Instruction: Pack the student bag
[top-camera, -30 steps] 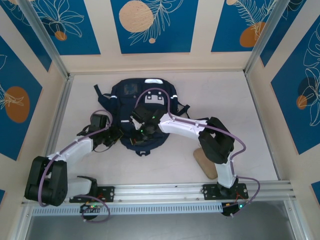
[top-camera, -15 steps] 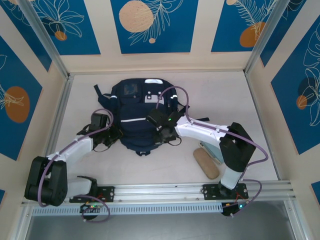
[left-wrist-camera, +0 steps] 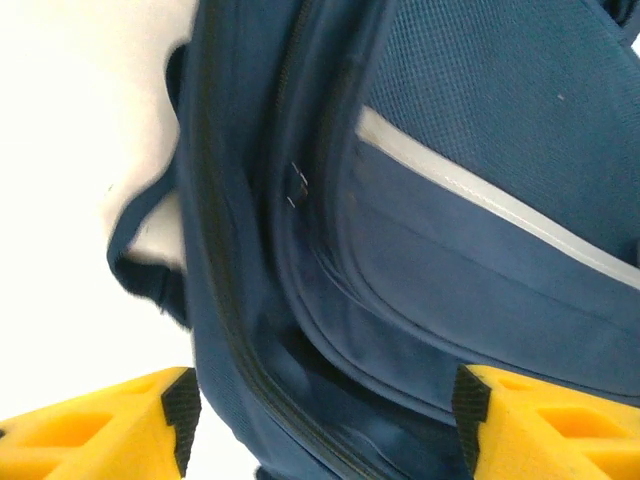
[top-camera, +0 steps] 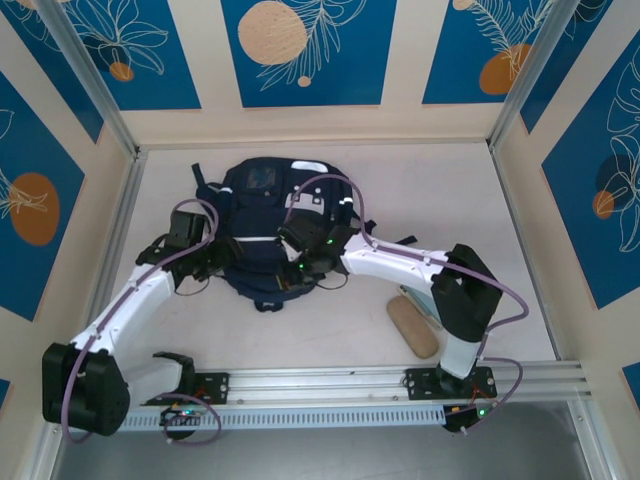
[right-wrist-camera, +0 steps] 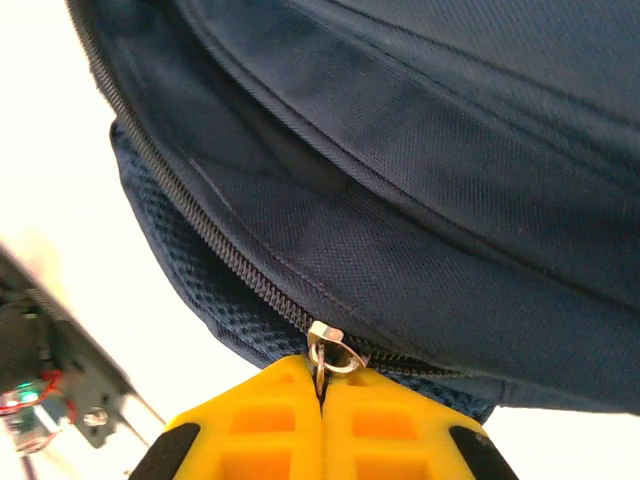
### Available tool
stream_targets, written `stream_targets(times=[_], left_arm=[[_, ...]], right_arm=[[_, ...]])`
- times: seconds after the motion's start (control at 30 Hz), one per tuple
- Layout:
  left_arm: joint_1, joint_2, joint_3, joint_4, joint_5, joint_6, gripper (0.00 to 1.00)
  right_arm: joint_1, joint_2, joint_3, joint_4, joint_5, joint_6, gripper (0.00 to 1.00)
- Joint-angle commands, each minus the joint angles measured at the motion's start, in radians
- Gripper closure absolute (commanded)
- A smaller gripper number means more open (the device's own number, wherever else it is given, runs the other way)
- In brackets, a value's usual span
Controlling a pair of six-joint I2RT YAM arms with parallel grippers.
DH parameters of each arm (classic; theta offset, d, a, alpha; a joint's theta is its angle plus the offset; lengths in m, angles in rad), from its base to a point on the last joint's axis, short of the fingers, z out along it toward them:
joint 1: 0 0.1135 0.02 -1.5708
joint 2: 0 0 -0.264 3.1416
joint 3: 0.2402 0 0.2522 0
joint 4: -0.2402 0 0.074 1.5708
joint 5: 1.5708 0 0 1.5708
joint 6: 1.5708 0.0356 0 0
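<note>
The student bag (top-camera: 262,215), navy with a white stripe, lies flat in the middle of the table. My left gripper (top-camera: 222,256) is at the bag's left side. In the left wrist view this gripper (left-wrist-camera: 320,425) is open, its yellow fingers (left-wrist-camera: 105,425) wide apart over a zipper seam and the white stripe (left-wrist-camera: 480,200), holding nothing. My right gripper (top-camera: 298,272) is at the bag's near edge. In the right wrist view the right gripper (right-wrist-camera: 320,400) is shut on the metal zipper pull (right-wrist-camera: 326,345) of the bag's zipper (right-wrist-camera: 200,225).
A tan oblong object (top-camera: 412,327) lies on the table right of the bag, beside the right arm. Dark straps (top-camera: 200,185) trail off the bag's far left. A metal rail (top-camera: 330,380) runs along the near edge, and panelled walls enclose the table.
My left gripper has opened and shifted away from me along the bag's left side. The right gripper, still shut, swung right and then back left along the near edge.
</note>
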Motion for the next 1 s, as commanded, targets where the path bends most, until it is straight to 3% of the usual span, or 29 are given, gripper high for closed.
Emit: stream_targets(times=[0.0, 0.27, 0.77, 0.97], left_arm=[[0.011, -0.052, 0.006, -0.05, 0.045, -0.066, 0.29], [0.014, -0.084, -0.044, 0.027, 0.148, -0.213, 0.29], [0.013, -0.061, -0.135, 0.026, 0.067, -0.277, 0.37], [0.011, -0.009, -0.176, 0.158, 0.136, -0.32, 0.5]], right_arm=[[0.015, 0.041, 0.085, 0.115, -0.119, -0.026, 1.0], [0.017, 0.117, 0.136, 0.136, -0.126, -0.022, 1.0], [0.021, 0.159, 0.136, 0.147, -0.128, -0.018, 1.0], [0.029, 0.161, 0.128, 0.197, -0.29, -0.002, 1.0]])
